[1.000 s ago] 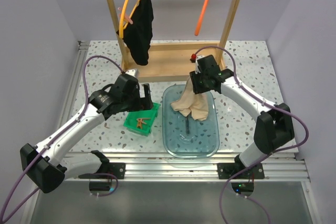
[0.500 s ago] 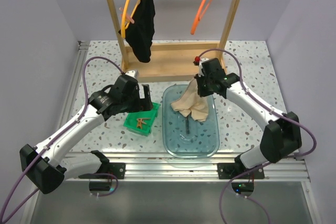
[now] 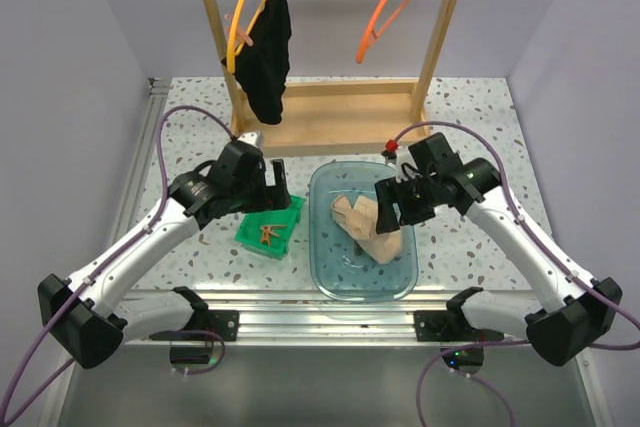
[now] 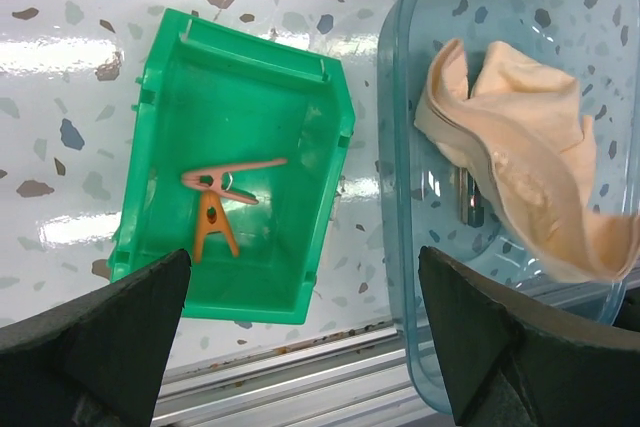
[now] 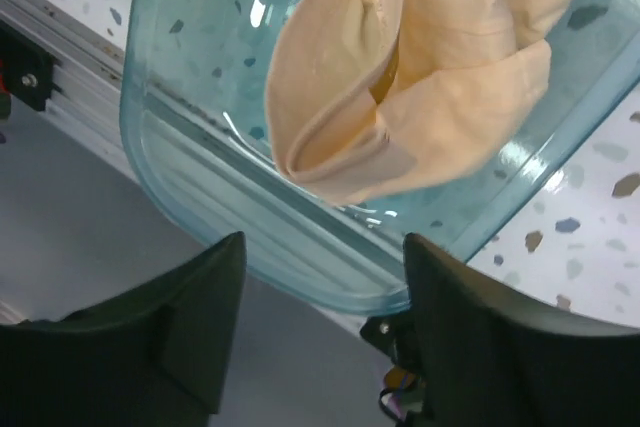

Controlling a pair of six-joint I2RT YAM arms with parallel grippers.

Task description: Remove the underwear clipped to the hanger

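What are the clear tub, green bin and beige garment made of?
Blue-tinted clear tub: likely hard glossy plastic; speckled tabletop shows through, glints on walls.
Small green bin: opaque moulded plastic, slight sheen, sharp ribs.
Pale beige garment: thin matte fabric, limp folds, stitched hem; fibre unclear.

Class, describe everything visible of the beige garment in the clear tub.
The beige garment is soft, thin-looking pale peach cloth with a stitched band along one edge. It is dropping, crumpled and folded, into the clear tub, not yet settled on its bottom. The open right end effector hangs close by, not gripping it.
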